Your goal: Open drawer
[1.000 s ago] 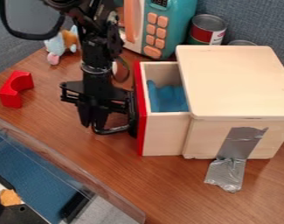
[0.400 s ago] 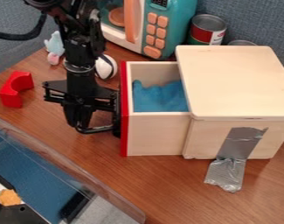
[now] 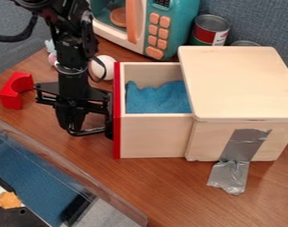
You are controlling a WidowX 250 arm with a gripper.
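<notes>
The claw (image 3: 71, 124) hangs upright at the black handle (image 3: 90, 131) on the drawer's left side; it is nearly closed. The drawer (image 3: 152, 137) stands open, projecting left from the wooden box (image 3: 238, 84), its front red, with blue cloth (image 3: 157, 98) inside. Silver tape (image 3: 243, 146) runs down the box's near face. A red block (image 3: 11, 93) lies left of the claw; a white ball (image 3: 104, 68), toy microwave (image 3: 184, 20) and can (image 3: 210, 32) sit farther back.
</notes>
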